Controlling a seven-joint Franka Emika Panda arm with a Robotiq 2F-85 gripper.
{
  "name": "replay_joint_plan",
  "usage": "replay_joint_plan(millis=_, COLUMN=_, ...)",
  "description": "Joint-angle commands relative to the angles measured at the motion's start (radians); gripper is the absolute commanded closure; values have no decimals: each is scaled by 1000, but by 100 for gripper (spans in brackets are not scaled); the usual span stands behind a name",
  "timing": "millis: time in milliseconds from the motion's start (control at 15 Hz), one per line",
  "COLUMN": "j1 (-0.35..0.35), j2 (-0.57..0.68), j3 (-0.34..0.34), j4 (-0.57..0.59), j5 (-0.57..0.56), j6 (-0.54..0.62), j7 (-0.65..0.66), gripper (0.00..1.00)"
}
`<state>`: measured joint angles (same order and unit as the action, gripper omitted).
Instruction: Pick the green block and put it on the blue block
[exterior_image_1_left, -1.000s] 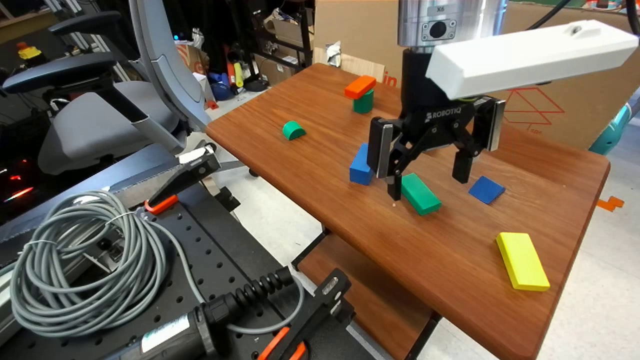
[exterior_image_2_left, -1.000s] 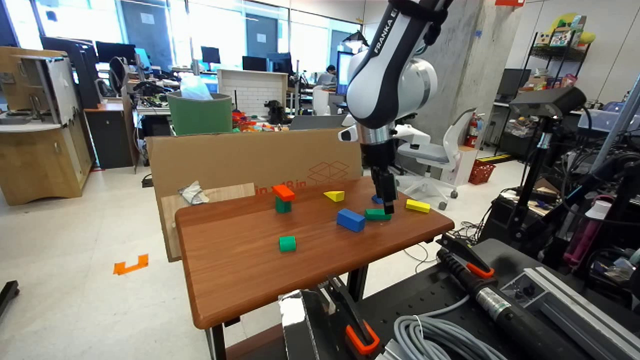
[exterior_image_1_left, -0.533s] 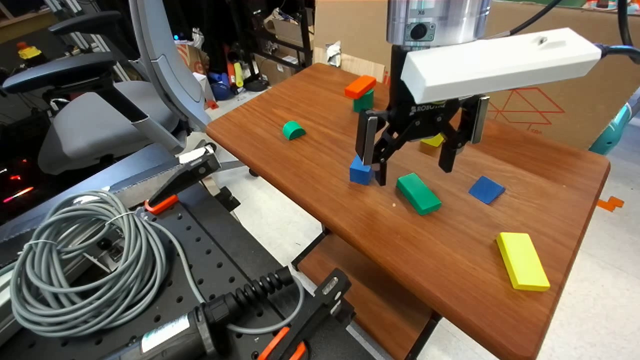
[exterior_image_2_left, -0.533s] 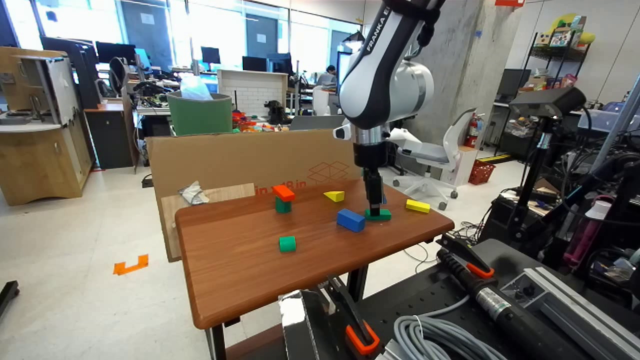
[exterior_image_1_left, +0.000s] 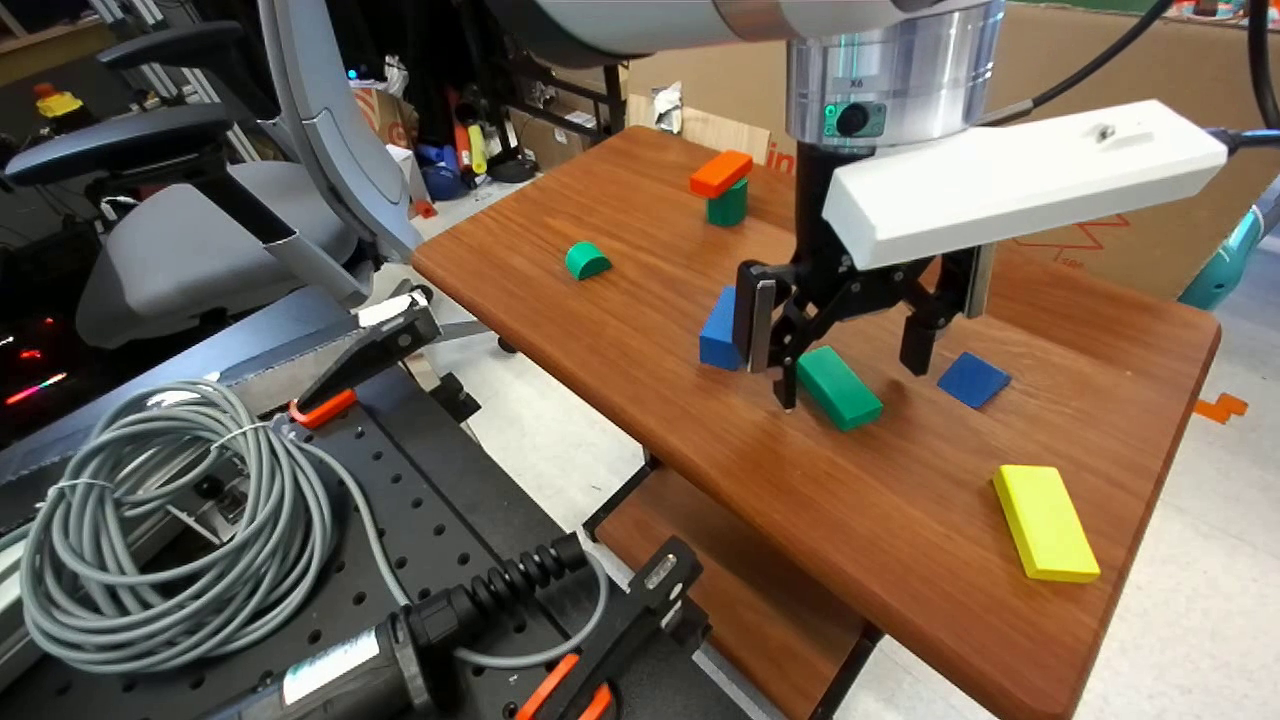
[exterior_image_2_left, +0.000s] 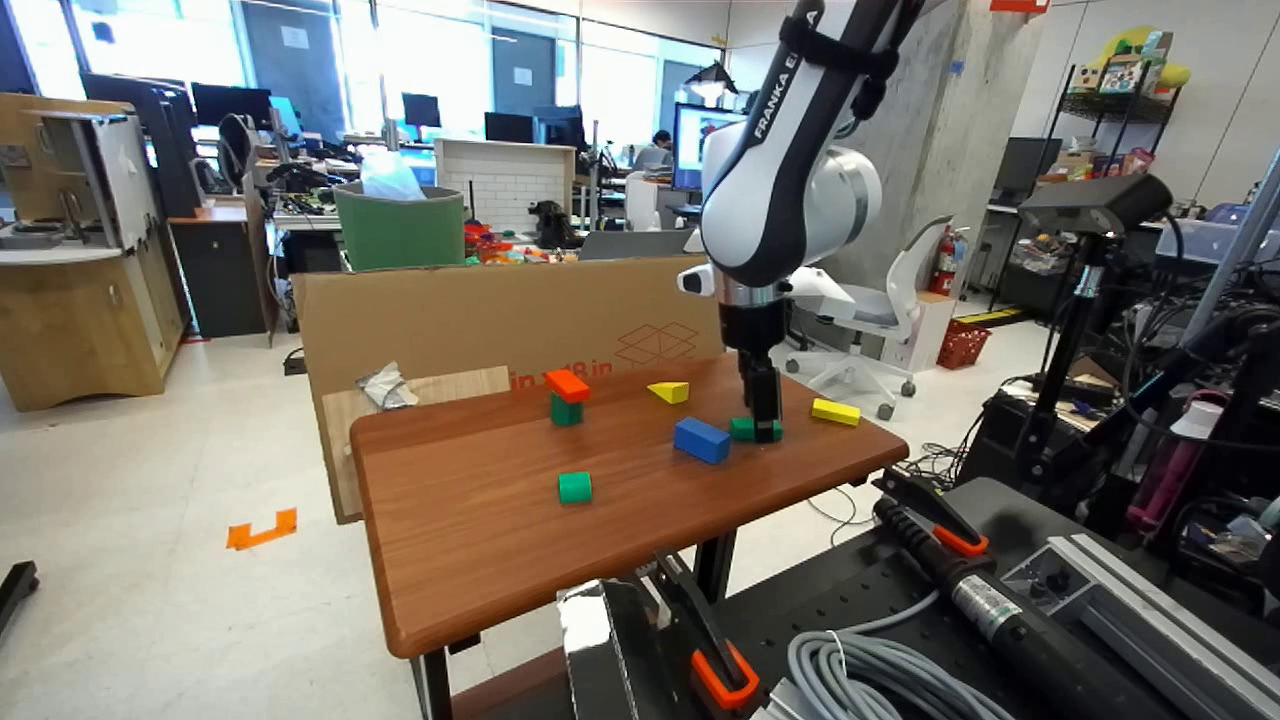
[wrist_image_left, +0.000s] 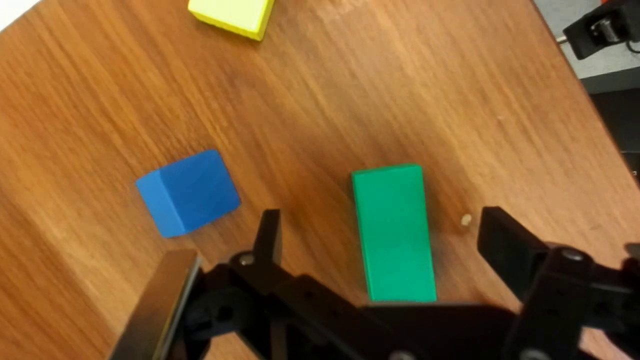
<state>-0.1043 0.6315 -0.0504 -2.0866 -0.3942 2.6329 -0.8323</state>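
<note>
Has brought the gripper (exterior_image_1_left: 851, 387) right and lower in both exterior views since half a second ago. Shows fingers (wrist_image_left: 270, 229) spread in the wrist view, with the green block (wrist_image_left: 397, 237) between and clear of both. Leaves that block flat on the worktop (exterior_image_2_left: 470, 530), just right of the blue block (exterior_image_2_left: 702, 441). Reveals a yellow wedge (exterior_image_2_left: 668, 392), far of the blue block, only in an exterior view. Shows a smaller blue piece (exterior_image_1_left: 973, 380) right of the green block in an exterior view, left in the wrist view.
</note>
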Motion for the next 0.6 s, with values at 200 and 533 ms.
replay_joint_plan(millis=200, j1=17, j2=15, j3=-27, j4=-6, j5=-66, j6=19, j7=28, gripper=51)
replay_joint_plan(millis=533, j1=24, j2=-10, j3=-29, j4=-28, j5=-84, j6=25, j7=43, gripper=87)
